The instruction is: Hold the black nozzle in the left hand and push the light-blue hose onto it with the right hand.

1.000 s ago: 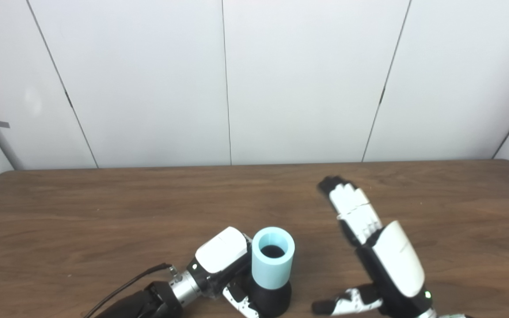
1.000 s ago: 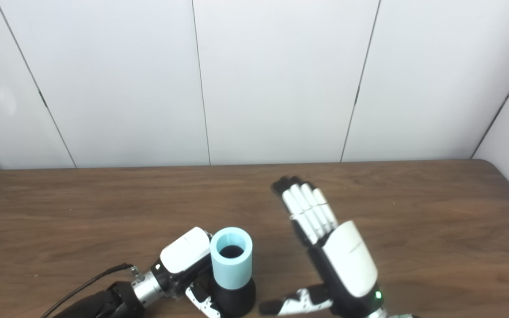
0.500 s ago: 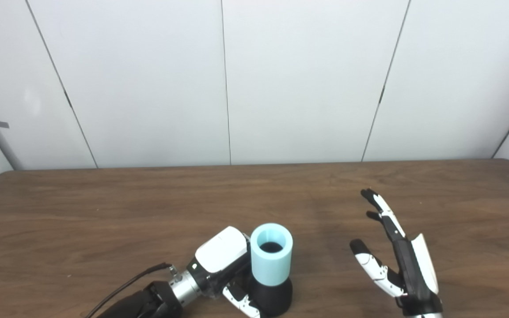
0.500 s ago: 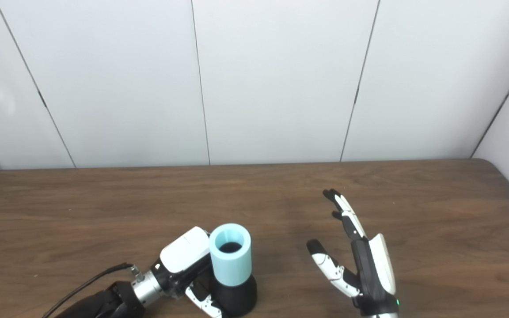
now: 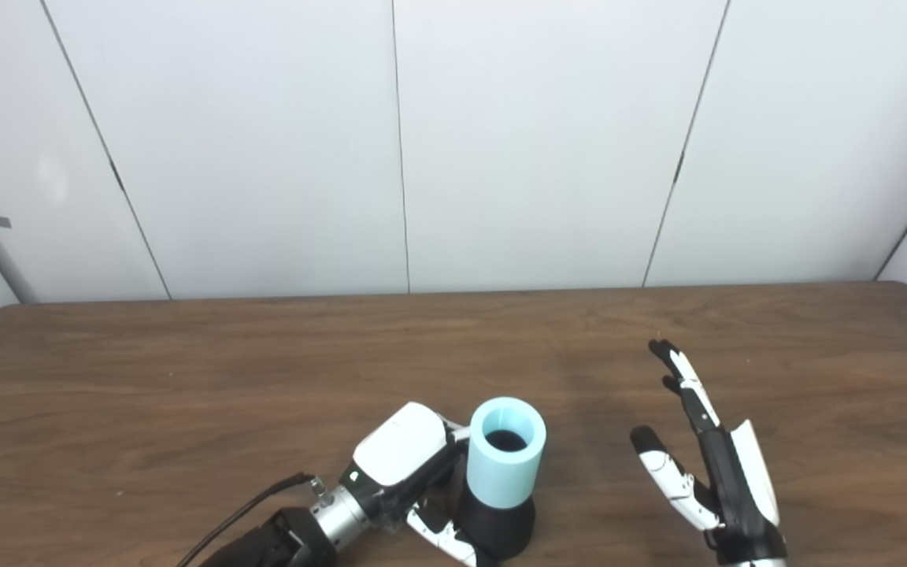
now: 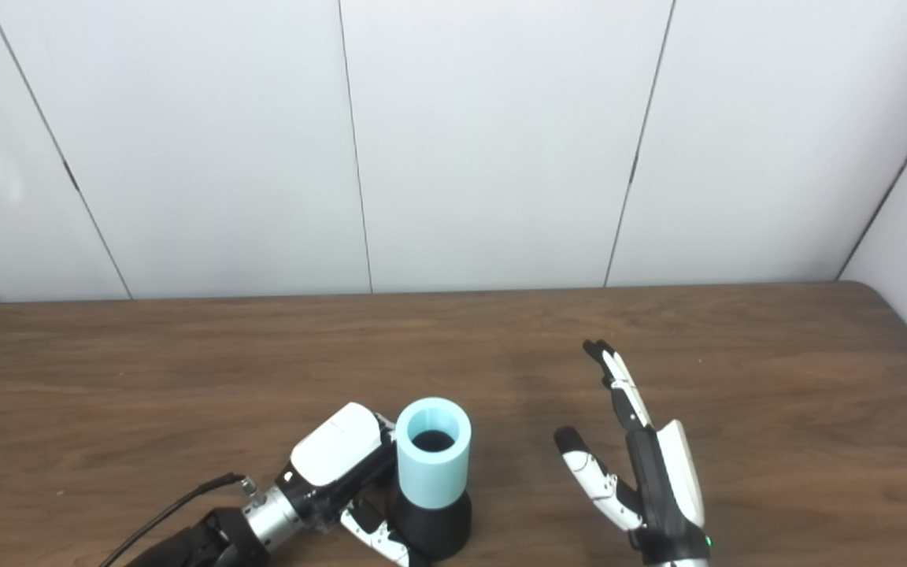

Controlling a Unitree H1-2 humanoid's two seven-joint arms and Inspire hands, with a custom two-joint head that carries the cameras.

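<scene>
The left robot hand grips the black nozzle low, steadying it upright on the tabletop with the light-blue hose seated on top; the right robot hand stands apart, fingers spread and empty.

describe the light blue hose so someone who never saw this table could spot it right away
On the brown wooden table, look near the front edge, a little left of centre, where the left hand holds a black nozzle. The light-blue hose stands upright on that nozzle: a short, thick-walled tube with its open end up, the only pale blue thing in view.
</scene>
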